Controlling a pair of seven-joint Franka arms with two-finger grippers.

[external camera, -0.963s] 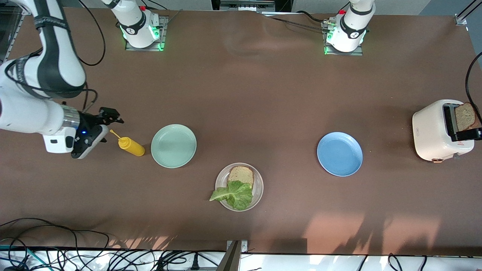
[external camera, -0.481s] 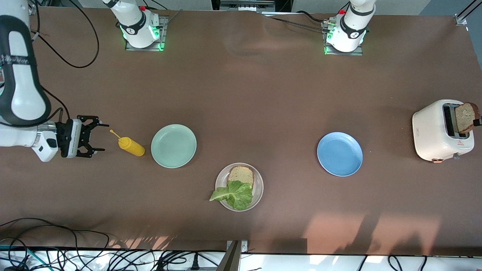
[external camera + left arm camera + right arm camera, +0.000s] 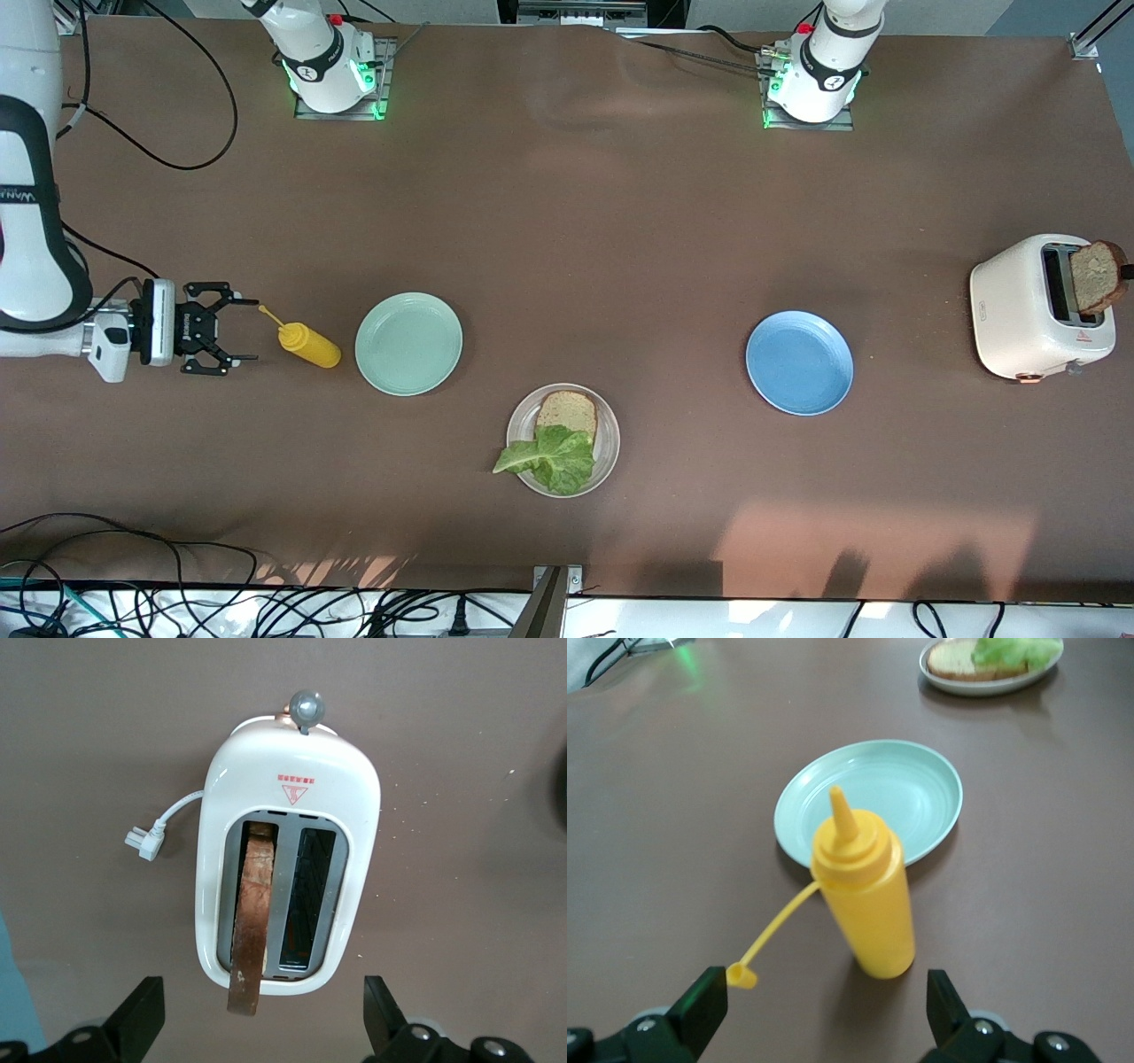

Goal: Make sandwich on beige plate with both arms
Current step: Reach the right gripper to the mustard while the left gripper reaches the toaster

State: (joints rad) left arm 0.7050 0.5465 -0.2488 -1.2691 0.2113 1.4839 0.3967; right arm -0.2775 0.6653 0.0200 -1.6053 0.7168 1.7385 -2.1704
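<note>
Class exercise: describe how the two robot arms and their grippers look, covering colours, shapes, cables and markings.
Both arms are white with black joint bands. The bases glow green and carry a red button. Black cables trail from them. The right gripper is black with two slim fingers on a white wrist block. Of the left gripper only two black fingertips show.

Right arm bent low at its end of the worktop, wrist tilted; right tool (image 3: pixel 232 341) points slantingly down toward the bottle, jaws spread wide, nothing between them. Left tool (image 3: pixel 261 1014) faces straight down, jaws wide apart, gripping nothing.
</note>
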